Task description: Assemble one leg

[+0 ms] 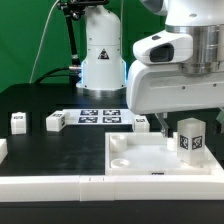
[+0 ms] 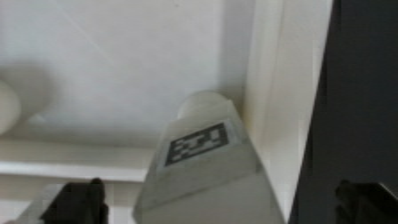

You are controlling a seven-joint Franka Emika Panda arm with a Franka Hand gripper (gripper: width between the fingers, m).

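Small white stubby plastic leg (image 1: 190,138) w/ square black-and-white tag stands upright on large white square panel (image 1: 150,166), toward its near right corner in the exterior view. Two-finger gripper (image 2: 217,205) sits low over it, jaws apart: leg is between dark fingertips (image 2: 80,203), gaps both sides, not clamped. Another small white block (image 1: 55,121) lies well left on black table (image 1: 40,145), just left of the marker board (image 1: 100,117).

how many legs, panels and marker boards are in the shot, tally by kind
legs: 4 (upright leg on the panel, left leg, middle leg and one right of the marker board on the table)
white panel: 1
marker board: 1
total: 6
a cut-off white piece at the exterior view's left edge is not counted
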